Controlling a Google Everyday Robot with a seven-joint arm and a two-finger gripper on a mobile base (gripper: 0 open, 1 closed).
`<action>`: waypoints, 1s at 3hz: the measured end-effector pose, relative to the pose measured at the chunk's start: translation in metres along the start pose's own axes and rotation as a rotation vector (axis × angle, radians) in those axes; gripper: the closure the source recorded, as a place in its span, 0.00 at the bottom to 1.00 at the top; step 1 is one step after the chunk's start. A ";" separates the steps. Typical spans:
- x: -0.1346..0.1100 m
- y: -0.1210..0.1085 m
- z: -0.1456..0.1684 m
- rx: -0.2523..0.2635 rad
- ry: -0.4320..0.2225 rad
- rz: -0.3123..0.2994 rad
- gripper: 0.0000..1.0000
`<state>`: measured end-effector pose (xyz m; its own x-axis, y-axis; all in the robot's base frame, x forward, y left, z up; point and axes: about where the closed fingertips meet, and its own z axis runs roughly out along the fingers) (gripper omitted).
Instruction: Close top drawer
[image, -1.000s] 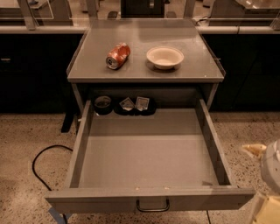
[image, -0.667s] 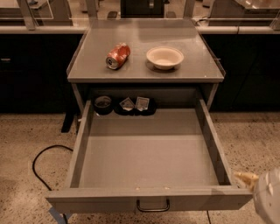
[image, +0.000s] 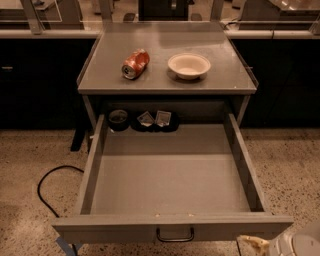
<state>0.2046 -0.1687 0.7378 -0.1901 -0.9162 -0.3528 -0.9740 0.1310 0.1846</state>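
The top drawer (image: 170, 175) of the grey metal cabinet is pulled far out toward me, wide and shallow. Its flat front (image: 125, 231) has a small dark U-shaped handle (image: 175, 235) at the centre. A round dark container (image: 118, 118) and two small packets (image: 154, 119) lie at the drawer's back edge. The rest of the inside is bare. My gripper (image: 257, 244) shows only partly at the bottom right corner, just below and to the right of the drawer front, right of the handle. The drawers below are hidden.
On the cabinet top (image: 165, 75) lie a crushed red can (image: 135, 63) and a white bowl (image: 189, 65). A black cable (image: 47, 185) loops on the speckled floor at the left. Dark counters stand behind the cabinet on both sides.
My gripper has moved down and a little left along the right side, from beside the drawer's right front corner to the frame's bottom corner. The drawer has not moved.
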 end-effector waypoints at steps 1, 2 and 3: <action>-0.017 -0.002 0.033 -0.078 -0.023 -0.061 0.00; -0.034 -0.009 0.059 -0.136 -0.033 -0.106 0.00; -0.047 -0.009 0.076 -0.177 -0.031 -0.136 0.00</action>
<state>0.2133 -0.0985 0.6831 -0.0648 -0.9085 -0.4129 -0.9546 -0.0641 0.2908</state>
